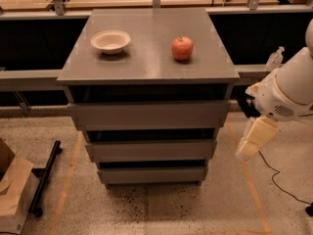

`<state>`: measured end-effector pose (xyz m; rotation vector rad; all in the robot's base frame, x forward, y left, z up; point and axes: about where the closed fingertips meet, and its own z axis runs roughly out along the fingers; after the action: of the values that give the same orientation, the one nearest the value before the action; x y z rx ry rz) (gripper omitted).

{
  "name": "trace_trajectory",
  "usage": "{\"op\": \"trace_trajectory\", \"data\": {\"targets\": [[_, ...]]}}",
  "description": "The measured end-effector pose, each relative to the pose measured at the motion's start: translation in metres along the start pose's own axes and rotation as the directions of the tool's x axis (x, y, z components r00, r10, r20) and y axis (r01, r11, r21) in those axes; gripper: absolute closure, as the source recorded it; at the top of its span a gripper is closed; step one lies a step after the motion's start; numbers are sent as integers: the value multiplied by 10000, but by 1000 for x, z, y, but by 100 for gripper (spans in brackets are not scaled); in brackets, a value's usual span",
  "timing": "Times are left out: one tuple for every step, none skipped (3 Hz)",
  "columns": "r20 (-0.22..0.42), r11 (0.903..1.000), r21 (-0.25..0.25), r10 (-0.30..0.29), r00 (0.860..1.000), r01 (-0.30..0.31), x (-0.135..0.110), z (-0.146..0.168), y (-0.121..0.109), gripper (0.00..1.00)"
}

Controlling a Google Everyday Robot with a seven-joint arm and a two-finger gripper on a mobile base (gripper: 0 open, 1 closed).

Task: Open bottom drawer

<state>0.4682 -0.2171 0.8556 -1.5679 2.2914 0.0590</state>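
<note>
Warm, fairly dim light falls from above onto the table (146, 65), where the bowl (110, 41) and apple (182, 48) cast short soft shadows. The gaps above the drawer fronts (149, 114) go black, the bottom drawer (152, 175) lying in shade. My gripper (250, 145), low beside the table's right side, glows pale.

Sitting on the cabinet top (146, 65), well apart: a bowl (110, 41) at the left, an apple (182, 48) at the right. Lying lowest, under the top drawer (149, 114) and the middle drawer (151, 150): the bottom drawer (152, 175). Hanging right of the cabinet, beside the middle drawer but apart from it: the gripper (248, 150). Standing on the floor at far left: a box (12, 195).
</note>
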Motion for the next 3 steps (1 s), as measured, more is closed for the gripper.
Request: {"op": "trace_trajectory", "data": {"targets": [[261, 9991, -394, 139, 9996, -129, 0, 52, 6, 0], [595, 9972, -715, 247, 9979, -204, 8, 113, 11, 0], [955, 9932, -1052, 598, 9936, -497, 17, 164, 14, 0]]}}
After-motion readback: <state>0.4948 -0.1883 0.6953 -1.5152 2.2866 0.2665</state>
